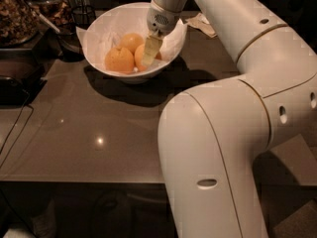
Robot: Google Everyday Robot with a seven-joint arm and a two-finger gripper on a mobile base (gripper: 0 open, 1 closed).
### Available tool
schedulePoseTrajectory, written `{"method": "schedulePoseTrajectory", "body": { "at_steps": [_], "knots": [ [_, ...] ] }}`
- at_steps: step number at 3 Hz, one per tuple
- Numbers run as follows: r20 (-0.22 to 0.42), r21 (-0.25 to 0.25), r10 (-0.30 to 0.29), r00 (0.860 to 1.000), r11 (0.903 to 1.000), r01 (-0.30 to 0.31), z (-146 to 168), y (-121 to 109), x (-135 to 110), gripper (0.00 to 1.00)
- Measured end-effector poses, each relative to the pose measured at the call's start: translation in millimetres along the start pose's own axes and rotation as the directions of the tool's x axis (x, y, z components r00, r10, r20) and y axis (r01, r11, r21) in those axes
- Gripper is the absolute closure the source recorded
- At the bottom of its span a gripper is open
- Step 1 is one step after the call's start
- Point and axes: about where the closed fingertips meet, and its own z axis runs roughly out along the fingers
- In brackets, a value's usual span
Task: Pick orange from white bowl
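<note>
The white bowl (130, 75) with crinkled white paper lining stands at the back of the dark table. It holds three oranges: one at the front left (119, 60), one at the back (131, 40), and one on the right (138, 55). My gripper (150, 58) reaches down into the bowl from above. It sits right at the right-hand orange and covers part of it. The big white arm (233, 113) fills the right side of the view.
Dark glass jars with food (17, 14) and a scoop stand at the back left. A black tray (15, 83) and a cable (15, 128) lie at the left edge. Crumpled paper (203, 24) lies behind the bowl on the right. The table's front edge (79, 181) runs near the bottom.
</note>
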Motion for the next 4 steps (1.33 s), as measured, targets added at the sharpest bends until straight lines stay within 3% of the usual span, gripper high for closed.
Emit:
{"method": "schedulePoseTrajectory", "body": {
  "at_steps": [1, 4],
  "knots": [
    [0.026, 0.015, -0.001, 1.000, 0.9999, 0.001, -4, -1, -3, 1.00],
    [0.113, 0.083, -0.054, 0.992, 0.9956, 0.045, -40, 9, -19, 1.00]
  ]
}}
